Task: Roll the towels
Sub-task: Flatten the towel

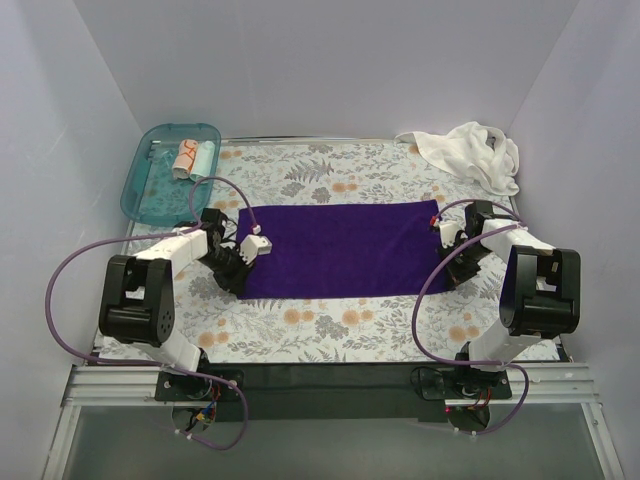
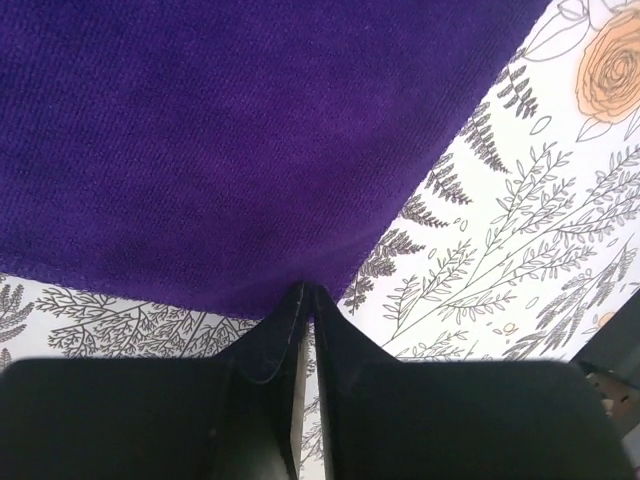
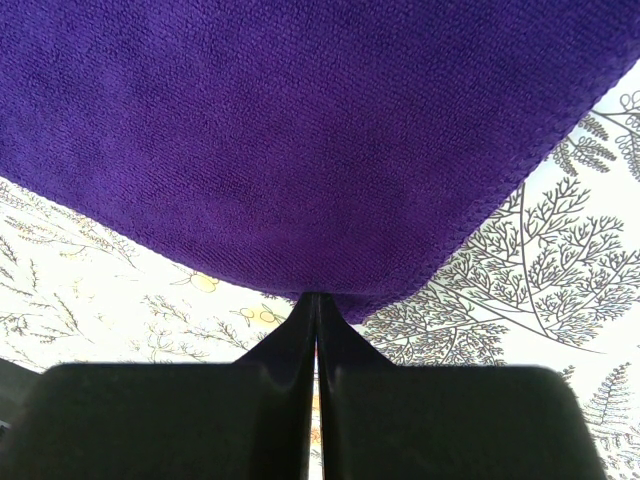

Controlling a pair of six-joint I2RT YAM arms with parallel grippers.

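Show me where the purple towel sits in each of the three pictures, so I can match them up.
Top external: the purple towel lies spread flat in the middle.
Left wrist: it fills the upper left, one corner at the left gripper.
Right wrist: it fills the top, one corner at the right gripper.
Shared landmark: the floral sheet beneath it.

Floral sheet (image 1: 330, 320) lies flat across the table, grey ferns and orange blooms on white; the print shows close up in both wrist views. Teal see-through tray (image 1: 137, 196) sits at the sheet's far left corner, angled a little, partly off the sheet. A black strip (image 1: 330, 376) and a bare metal rail (image 1: 110, 386) run along the near edge. Plain white walls (image 1: 320, 70) close in left, back and right.
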